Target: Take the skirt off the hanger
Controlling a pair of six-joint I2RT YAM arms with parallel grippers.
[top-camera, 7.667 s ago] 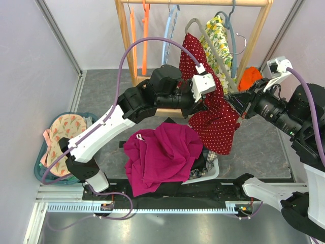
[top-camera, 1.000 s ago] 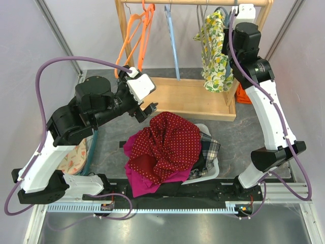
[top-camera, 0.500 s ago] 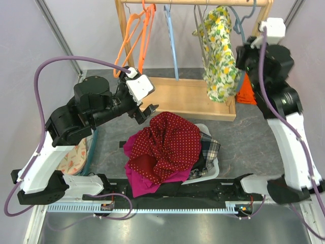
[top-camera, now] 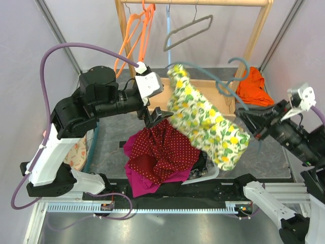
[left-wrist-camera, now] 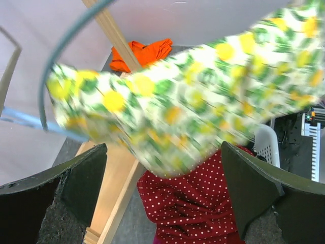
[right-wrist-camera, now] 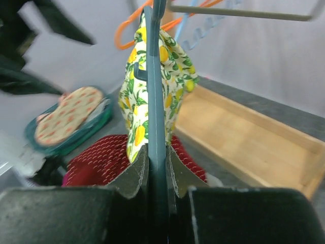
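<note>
We see the right gripper [right-wrist-camera: 156,155] clamped on a thin teal hanger [right-wrist-camera: 155,91]. It carries the white lemon-print fabric skirt [top-camera: 208,122], stretched in mid-air above a red polka-dot garment [top-camera: 162,150]. The left gripper [top-camera: 157,116], fingers spread wide, sits just beside the skirt.

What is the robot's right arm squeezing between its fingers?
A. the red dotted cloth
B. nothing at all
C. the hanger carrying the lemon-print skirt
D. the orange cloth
C: in the right wrist view the right gripper is shut on the bluish hanger, with the lemon-print skirt draped on it.
</note>
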